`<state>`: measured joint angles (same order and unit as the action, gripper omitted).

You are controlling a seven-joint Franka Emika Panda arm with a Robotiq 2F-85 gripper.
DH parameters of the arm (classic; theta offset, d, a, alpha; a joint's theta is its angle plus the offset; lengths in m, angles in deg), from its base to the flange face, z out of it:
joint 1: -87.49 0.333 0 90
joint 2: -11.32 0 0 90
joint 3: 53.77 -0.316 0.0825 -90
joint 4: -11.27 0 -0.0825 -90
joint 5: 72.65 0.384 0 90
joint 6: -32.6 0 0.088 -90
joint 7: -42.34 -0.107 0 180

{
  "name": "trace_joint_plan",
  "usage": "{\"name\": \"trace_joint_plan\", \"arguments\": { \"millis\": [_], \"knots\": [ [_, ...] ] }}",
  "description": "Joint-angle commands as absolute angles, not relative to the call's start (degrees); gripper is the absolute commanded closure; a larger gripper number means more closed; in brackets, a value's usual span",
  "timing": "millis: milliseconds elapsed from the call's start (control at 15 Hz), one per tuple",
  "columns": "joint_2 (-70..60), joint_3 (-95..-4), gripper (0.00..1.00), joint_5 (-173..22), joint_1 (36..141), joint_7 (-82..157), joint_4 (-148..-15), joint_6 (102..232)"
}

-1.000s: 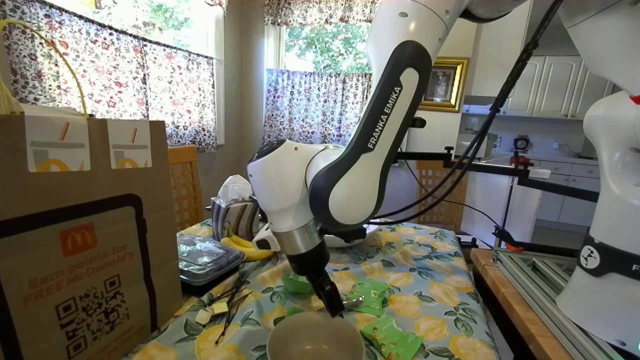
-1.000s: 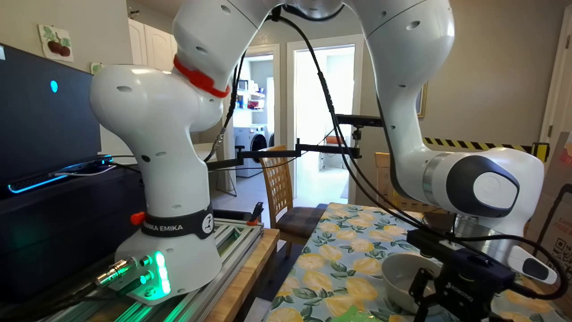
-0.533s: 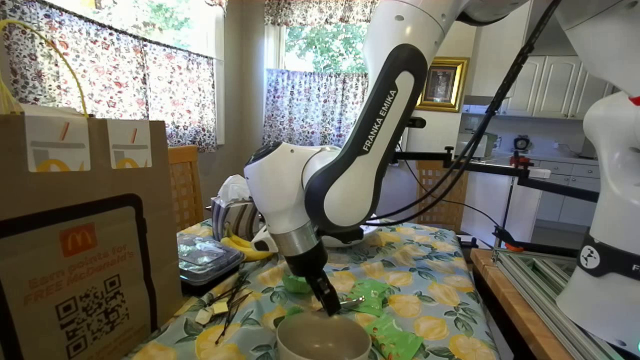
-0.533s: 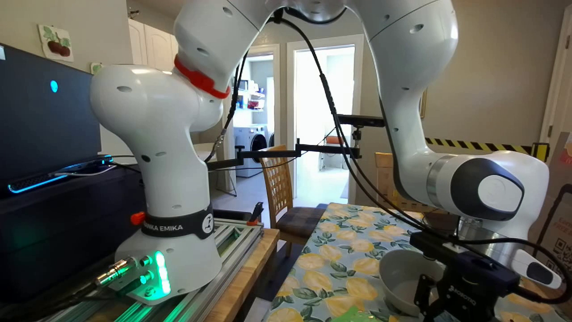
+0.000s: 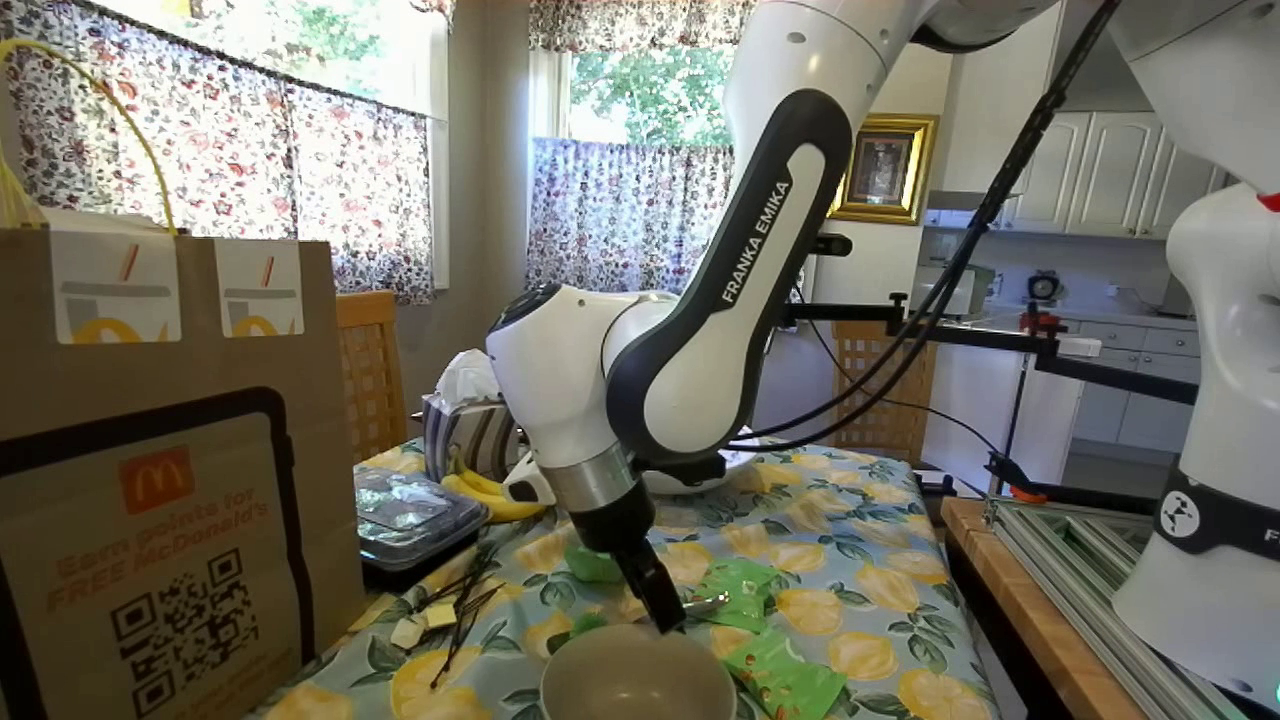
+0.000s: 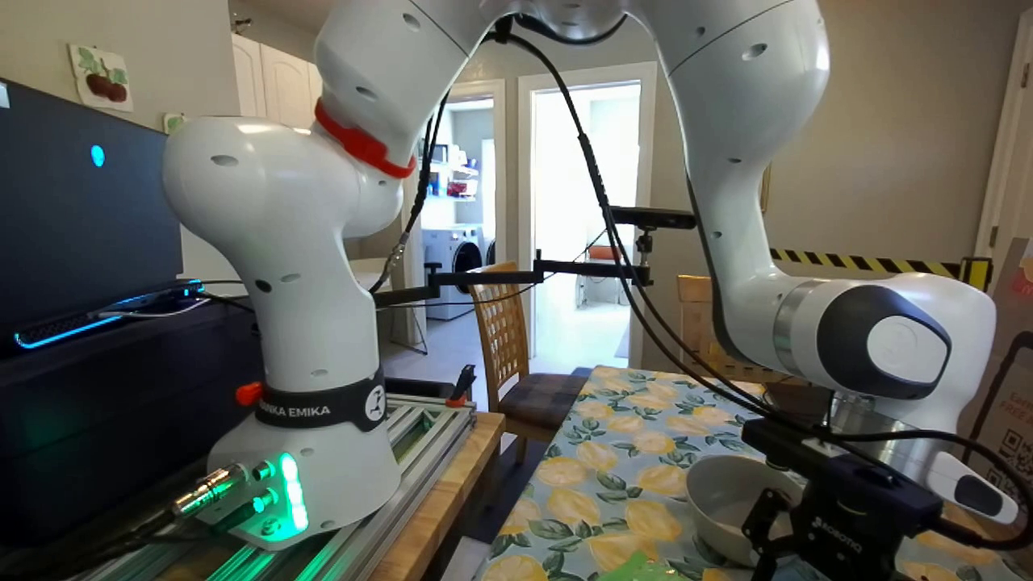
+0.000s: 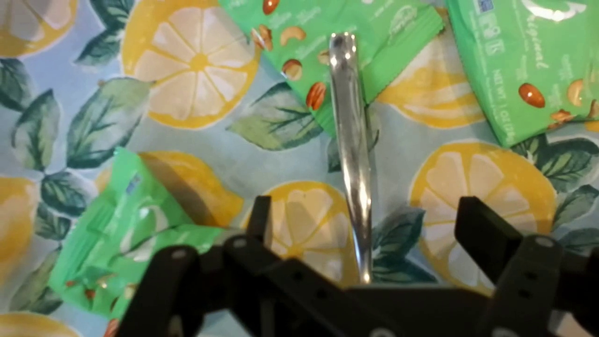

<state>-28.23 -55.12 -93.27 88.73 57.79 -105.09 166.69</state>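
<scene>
Lemons pattern the covered tabletop (image 6: pixel 597 484). Near the edge opposite the robot (image 6: pixel 323 460), a tissue box (image 5: pixel 466 437) holds white tissue (image 5: pixel 468 378); in from the robot-side edge, beside a pale bowl (image 5: pixel 638 678), the claw (image 7: pixel 367 222) stands spread wide, empty, over a silver utensil (image 7: pixel 350 117) overlapping a nut packet (image 7: pixel 390 44).

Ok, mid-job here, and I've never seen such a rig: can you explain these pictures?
The white machine is one robot arm, ending in a two-fingered end effector. The exterior views look on from two places outside it; the wrist view looks out from its wrist. On the lemon-print tablecloth are green nut packets, bananas and a tissue box; a bowl is close beside the end effector; whether they touch, I cannot tell. In the wrist view a silver utensil, its kind unclear, lies partly across a packet and shows between the open jaws. Nothing appears held.
</scene>
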Motion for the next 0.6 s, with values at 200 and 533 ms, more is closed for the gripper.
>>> {"name": "trace_joint_plan", "arguments": {
  "millis": [200, 533],
  "knots": [
    [-30.1, -54.5, 0.00, -91.4, 88.2, 57.4, -103.9, 166.4],
    [-29.7, -54.5, 0.00, -90.2, 87.7, 57.6, -104.4, 166.7]
  ]
}}
